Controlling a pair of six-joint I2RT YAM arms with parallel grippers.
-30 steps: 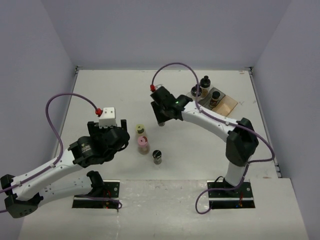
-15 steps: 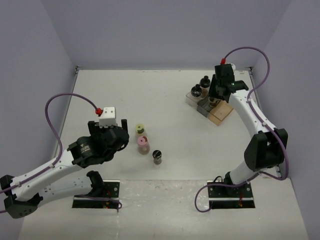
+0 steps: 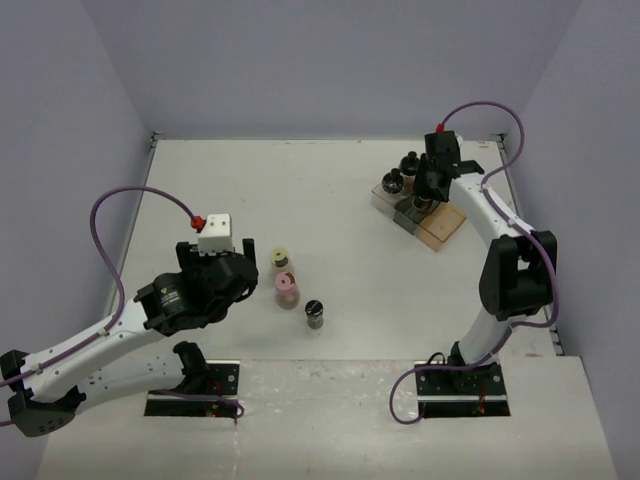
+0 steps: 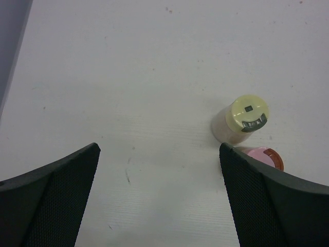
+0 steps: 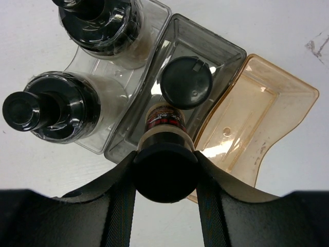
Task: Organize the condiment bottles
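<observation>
One dark-capped jar [image 5: 164,128] has ridden the right pincer [image 5: 165,160] to the tray [image 5: 234,51].

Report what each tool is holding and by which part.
The right tool grips a small clear dark-capped spice jar by the sides of its cap. The left tool is open and empty.

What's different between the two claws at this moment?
The left claw is open and empty above bare table beside the yellow-capped jar. The right claw is shut on a dark-capped jar at the middle compartment of the tray. Both have two dark fingers.
</observation>
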